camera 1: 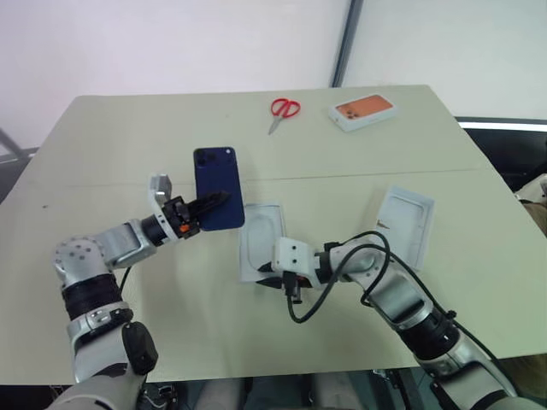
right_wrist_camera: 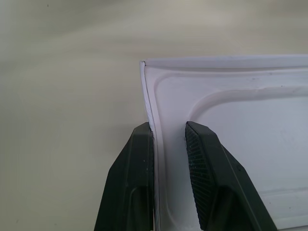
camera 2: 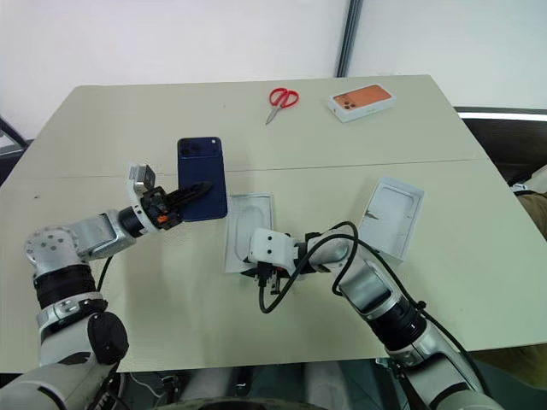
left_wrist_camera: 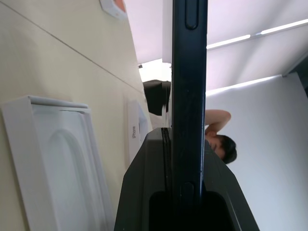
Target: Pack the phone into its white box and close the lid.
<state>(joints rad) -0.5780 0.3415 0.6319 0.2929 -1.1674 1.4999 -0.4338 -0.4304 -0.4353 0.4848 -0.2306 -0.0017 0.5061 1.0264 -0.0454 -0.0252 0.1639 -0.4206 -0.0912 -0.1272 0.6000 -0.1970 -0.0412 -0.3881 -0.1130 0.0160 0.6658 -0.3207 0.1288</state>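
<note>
Navy-blue, the phone [camera 1: 218, 188] is held about flat above the desk [camera 1: 102, 137], pinched at its left edge by the left gripper [camera 1: 208, 207], whose jaws are closed on it. Just right of it lies the white box [camera 1: 261, 242], its near rim straddled by the right gripper [right_wrist_camera: 169, 144]; those jaws seem to touch the wall, though not clearly clamped. Farther right lies the lid [camera 1: 405, 222].

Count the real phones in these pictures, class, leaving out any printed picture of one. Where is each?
1. The phone, dark blue, is held about flat above the table in the left gripper, beside the white box. The orange phone on the far box is only printed.
</note>
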